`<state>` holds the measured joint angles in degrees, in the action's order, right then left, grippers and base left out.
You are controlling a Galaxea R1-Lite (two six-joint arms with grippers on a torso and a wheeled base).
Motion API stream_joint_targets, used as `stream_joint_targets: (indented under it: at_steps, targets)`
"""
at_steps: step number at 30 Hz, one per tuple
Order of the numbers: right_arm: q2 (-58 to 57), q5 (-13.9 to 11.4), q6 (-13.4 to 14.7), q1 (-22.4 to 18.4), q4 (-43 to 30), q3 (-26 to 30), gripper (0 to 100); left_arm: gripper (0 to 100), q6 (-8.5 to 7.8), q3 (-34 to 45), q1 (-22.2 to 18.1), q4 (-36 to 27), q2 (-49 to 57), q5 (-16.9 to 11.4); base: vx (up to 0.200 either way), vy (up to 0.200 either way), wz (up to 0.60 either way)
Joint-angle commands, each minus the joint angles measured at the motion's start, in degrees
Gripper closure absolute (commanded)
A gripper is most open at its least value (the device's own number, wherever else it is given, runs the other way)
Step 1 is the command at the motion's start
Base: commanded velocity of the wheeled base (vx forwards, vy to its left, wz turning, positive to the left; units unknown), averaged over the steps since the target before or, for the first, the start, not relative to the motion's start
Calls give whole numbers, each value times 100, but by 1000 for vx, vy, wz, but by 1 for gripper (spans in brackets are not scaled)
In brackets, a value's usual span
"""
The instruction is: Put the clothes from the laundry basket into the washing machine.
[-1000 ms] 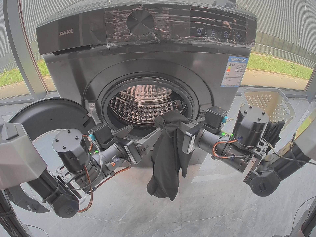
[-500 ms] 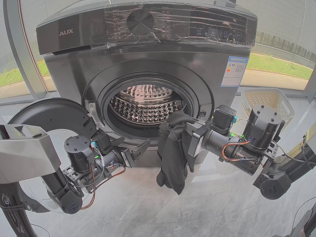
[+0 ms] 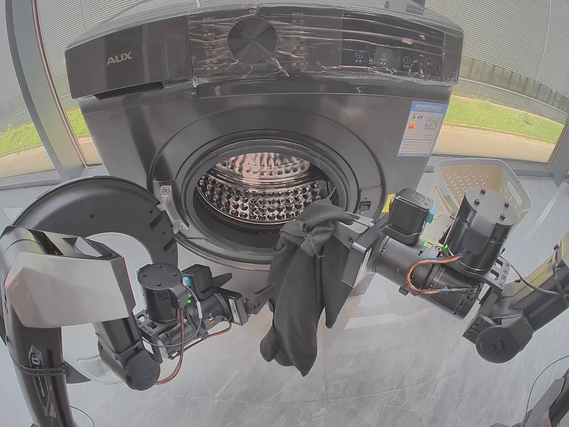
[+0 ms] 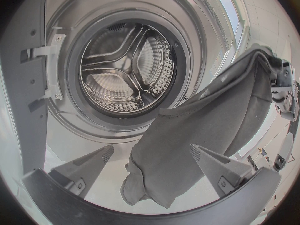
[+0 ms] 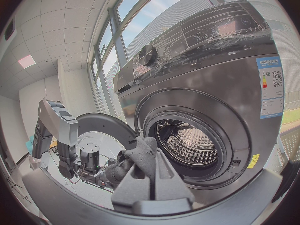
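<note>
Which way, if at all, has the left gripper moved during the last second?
Yes. The left gripper has dropped lower and drawn back from the door opening of the washing machine, whose lower rim it was level with a second ago.

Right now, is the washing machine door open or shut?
Open: the door stands aside at the left, and the steel drum shows through the opening.

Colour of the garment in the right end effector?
Plain dark grey garment, best seen in the left wrist view.
</note>
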<state>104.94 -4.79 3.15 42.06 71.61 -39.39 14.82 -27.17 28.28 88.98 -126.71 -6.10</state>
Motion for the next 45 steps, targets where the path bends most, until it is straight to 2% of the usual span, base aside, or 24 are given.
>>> stream_joint_targets:
  at_steps: [1, 7, 10, 15, 20, 23, 29, 37, 38, 45]
  targets:
    - [27, -4, 2, 110, 2, -16, 100, 0, -23, -130, 11, 41, -267, 3, 0, 0, 0]
    - [27, -13, 2, 189, 2, -16, 100, 0, -67, -526, 2, 41, -504, 47, 0, 0, 0]
    - [18, -13, 2, 224, 2, 1, 100, 0, -164, -649, -7, 41, -609, 38, 0, 0, 0]
    - [27, -13, 2, 224, 2, -8, 100, 0, -199, -658, 28, 41, -688, -67, 0, 0, 0]
    - [36, -13, -7, 224, 2, -8, 100, 0, -208, -667, 11, 41, -688, -454, 0, 0, 0]
    - [36, -22, -7, 224, 2, 1, 100, 0, -234, -746, 11, 41, -697, -533, 0, 0, 0]
    - [88, -22, 2, 250, 11, 10, 100, 0, -445, -1185, -51, 32, -952, -586, 0, 0, 0]
    - [97, -22, -7, 242, 11, 36, 100, 0, -454, -1440, -33, 32, -1102, -586, 0, 0, 0]
    - [97, -22, -7, 242, 11, 36, 100, 100, -463, -1458, -33, 41, -1102, -577, 0, 0, 0]
    - [141, -22, -7, 233, 11, 45, 100, 100, -463, -1519, -51, 41, -1084, -568, 0, 0, 0]
